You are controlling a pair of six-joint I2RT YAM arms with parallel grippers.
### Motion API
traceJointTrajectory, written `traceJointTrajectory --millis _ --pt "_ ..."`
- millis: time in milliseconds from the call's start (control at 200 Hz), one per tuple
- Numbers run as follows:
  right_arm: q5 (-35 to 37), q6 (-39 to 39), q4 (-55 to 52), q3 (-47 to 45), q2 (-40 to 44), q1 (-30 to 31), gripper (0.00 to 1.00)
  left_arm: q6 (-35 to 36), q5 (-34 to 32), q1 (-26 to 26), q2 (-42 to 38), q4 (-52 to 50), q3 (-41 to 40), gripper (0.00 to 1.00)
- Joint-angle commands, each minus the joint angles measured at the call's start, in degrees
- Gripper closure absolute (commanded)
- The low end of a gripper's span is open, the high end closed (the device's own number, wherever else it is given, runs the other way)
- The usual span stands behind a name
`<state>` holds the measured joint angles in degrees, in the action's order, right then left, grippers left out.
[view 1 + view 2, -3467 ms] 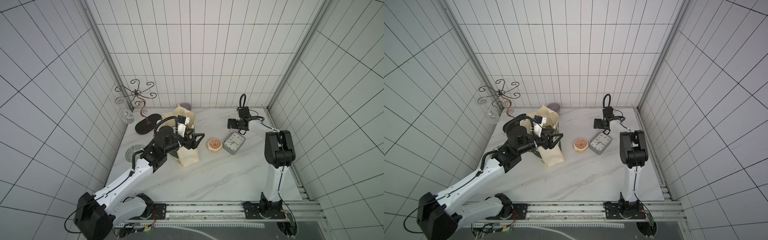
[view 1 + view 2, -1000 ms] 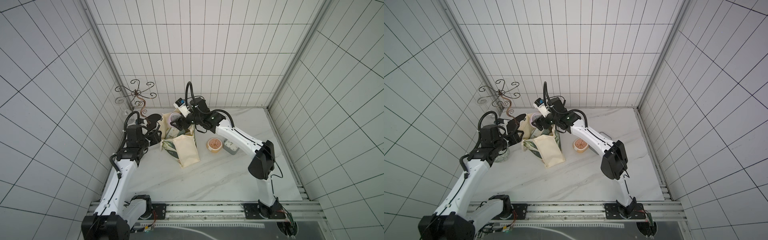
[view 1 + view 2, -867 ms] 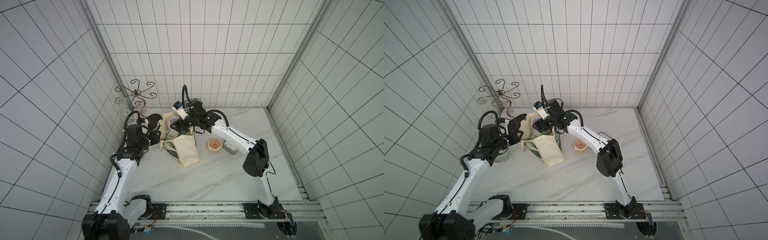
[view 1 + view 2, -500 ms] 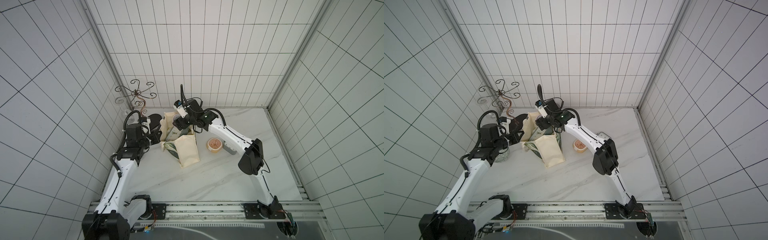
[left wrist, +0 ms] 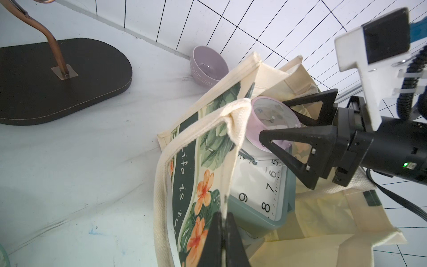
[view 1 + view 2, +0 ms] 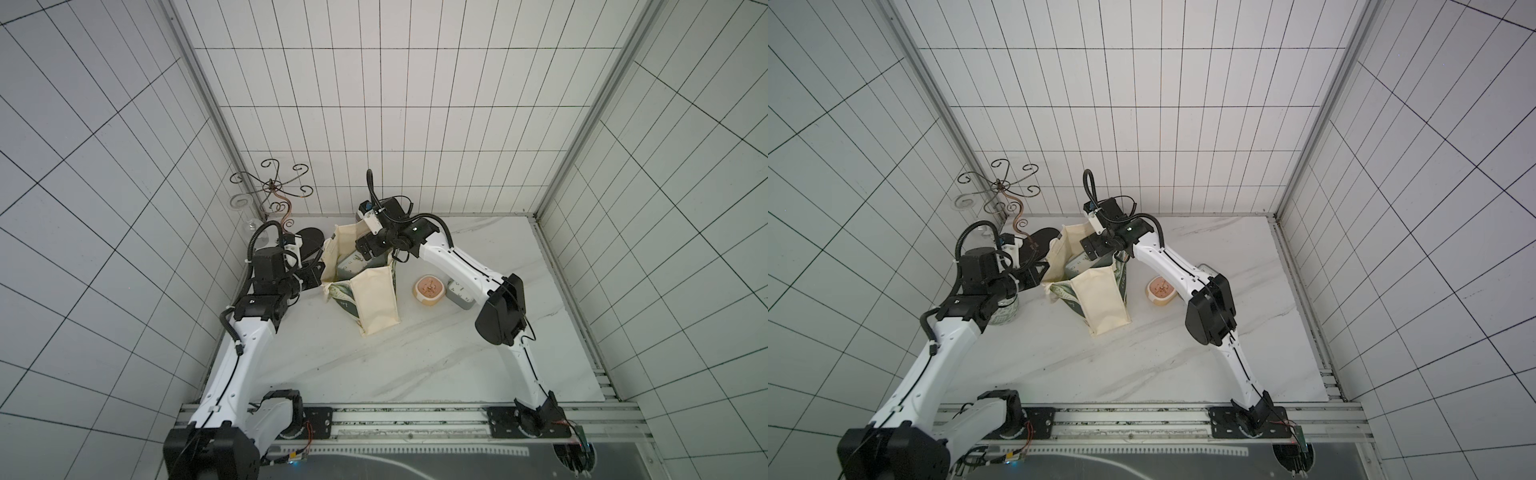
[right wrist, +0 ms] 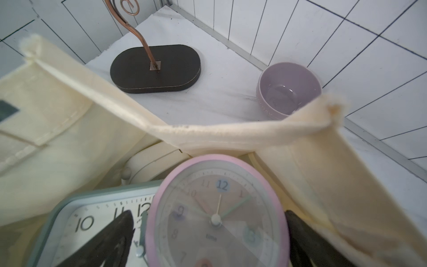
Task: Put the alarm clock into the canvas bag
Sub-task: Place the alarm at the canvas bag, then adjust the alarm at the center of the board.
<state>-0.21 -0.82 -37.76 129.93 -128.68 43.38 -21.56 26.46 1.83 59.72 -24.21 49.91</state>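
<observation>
Canvas bag (image 5: 184, 185), coarse-woven, holds round pink alarm clock (image 5: 270, 118), seemingly plastic.

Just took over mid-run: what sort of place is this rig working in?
Probably a robot test cell dressed as a home, not a real room: white tiled walls box in a marble-look tabletop on three sides, a metal rail runs along its front, and props like the canvas bag stand on it.
</observation>
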Motion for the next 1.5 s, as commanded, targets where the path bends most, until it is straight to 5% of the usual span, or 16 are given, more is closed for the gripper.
traceJointTrajectory --millis 0,330,550,630,950,1174,1494 --pt "-3.4 0.6 -3.5 3.8 5.2 -0.5 0.0 0.9 0.1 -0.1 -0.8 0.8 -0.4 1.0" --pt "-4.4 -2.4 9.1 -20.5 31.4 -1.9 0.0 0.6 -0.5 -0.1 -0.2 0.9 0.3 0.95" --pt "-5.3 -6.9 14.3 -41.0 45.5 -10.5 0.0 0.2 -0.6 -0.2 -1.2 0.9 -0.4 0.54" --pt "-6.0 -7.4 15.3 -48.2 48.6 -14.1 0.01 0.5 -0.4 -0.2 -1.7 0.8 -0.6 0.47" --pt "-13.5 -5.1 18.4 -61.8 45.8 -20.4 0.1 2.2 -1.3 -0.2 -3.3 -0.8 0.7 0.37" --pt "-10.4 -5.5 19.9 -62.5 38.8 -22.2 0.14 1.6 -4.1 -0.8 -4.4 -1.5 5.3 0.29" --pt "-4.4 -12.3 19.9 -67.8 41.5 -26.5 0.1 3.2 -19.9 -15.0 -5.0 -2.2 12.5 0.27"
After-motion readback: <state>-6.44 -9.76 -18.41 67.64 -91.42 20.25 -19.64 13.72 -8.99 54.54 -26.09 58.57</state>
